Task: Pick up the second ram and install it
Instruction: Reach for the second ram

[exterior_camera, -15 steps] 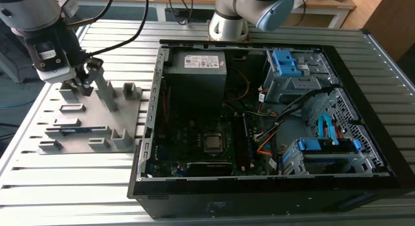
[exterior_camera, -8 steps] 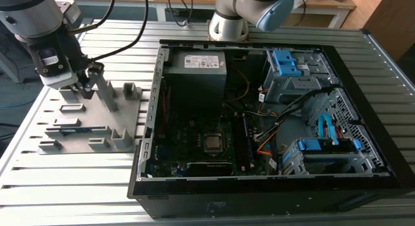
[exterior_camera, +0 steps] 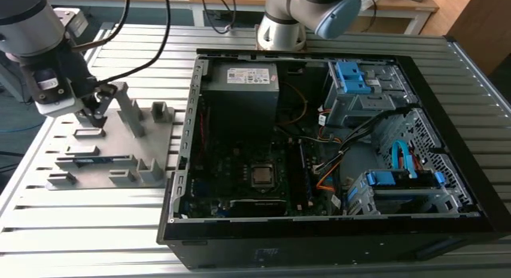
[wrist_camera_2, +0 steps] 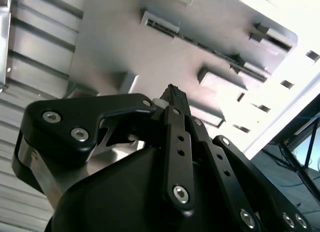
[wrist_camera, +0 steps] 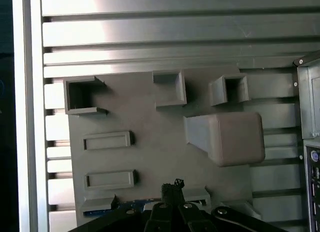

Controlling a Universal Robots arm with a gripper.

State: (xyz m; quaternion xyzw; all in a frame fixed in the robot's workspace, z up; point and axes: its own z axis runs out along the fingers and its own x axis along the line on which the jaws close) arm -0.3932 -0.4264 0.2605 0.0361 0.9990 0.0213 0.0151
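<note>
Currently the black two-fingered gripper (exterior_camera: 97, 118) hangs clenched on nothing above the grey plastic fixture plate (exterior_camera: 119, 147). The second ram (exterior_camera: 94, 161), a thin dark blue-green circuit-board stick, stands on its long edge in a fixture slot nearby, apart from the fingertips.

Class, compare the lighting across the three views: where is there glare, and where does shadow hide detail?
Second wrist view: glare washes out the fixture plate beyond the dark gripper. First wrist view: bright sheen on the table slats. Exterior view: the computer case is shadowed inside.
</note>
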